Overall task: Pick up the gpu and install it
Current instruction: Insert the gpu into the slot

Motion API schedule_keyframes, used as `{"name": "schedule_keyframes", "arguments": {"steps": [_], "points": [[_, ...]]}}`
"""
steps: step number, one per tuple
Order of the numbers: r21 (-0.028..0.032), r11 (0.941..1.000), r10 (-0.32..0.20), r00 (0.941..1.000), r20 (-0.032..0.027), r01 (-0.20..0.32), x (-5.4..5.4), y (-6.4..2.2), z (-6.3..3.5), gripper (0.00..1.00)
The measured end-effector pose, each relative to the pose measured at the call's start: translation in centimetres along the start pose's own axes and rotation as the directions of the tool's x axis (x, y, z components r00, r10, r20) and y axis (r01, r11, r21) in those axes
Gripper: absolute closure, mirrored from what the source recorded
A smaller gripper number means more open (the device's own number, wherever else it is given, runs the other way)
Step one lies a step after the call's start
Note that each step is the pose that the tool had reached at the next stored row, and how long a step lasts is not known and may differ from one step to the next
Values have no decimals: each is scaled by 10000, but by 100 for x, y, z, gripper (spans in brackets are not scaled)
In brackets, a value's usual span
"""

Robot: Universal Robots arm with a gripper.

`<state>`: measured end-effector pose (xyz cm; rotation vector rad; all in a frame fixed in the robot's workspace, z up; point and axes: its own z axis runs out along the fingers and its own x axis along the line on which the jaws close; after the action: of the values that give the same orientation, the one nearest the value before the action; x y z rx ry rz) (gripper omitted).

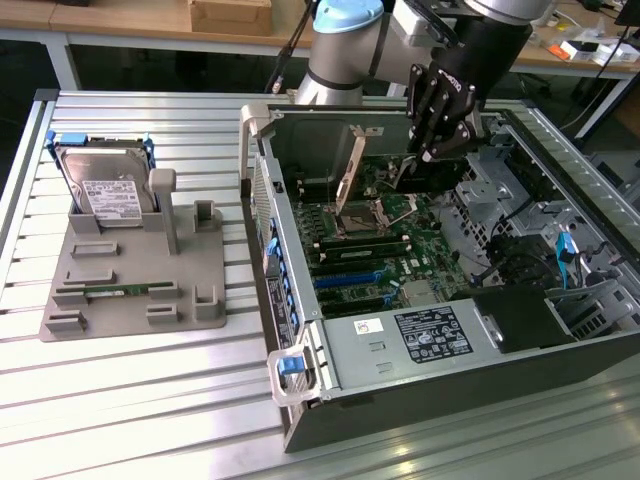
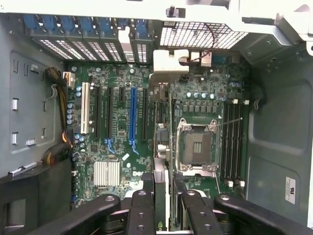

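Squarely over the case's (image 1: 400,405) motherboard (image 2: 117,147), claw (image 2: 162,178) grips gpu (image 2: 160,196).

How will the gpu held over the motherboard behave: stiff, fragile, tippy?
Likely stiff: the gpu runs straight and flat from the hand. Pinched at one thin edge, its long body might pivot. The metal bracket end probably adds weight there.

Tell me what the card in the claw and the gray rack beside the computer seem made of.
Card: seen edge-on, dark and matte, probably circuit board with plastic; its pale end plate looks like dull metal. Rack: uniform matte gray with blocky posts, likely plastic, maybe printed.
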<state>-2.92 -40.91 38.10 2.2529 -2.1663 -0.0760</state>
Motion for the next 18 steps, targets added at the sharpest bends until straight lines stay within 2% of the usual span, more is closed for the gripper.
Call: {"name": "schedule_keyframes", "arguments": {"steps": [10,11,12,13,14,15,18], "points": [[0,10000,-1,10000,4,1,30,29,87,73],[0,10000,-3,10000,38,3,35,32,105,73],[8,10000,-11,9997,228,11,44,38,115,73],[14,10000,-18,9993,362,17,50,40,119,73],[18,10000,-22,9990,441,21,55,42,124,73],[19,10000,-23,9988,484,22,61,44,130,73],[19,10000,-11,9987,501,11,90,52,155,73]]}}
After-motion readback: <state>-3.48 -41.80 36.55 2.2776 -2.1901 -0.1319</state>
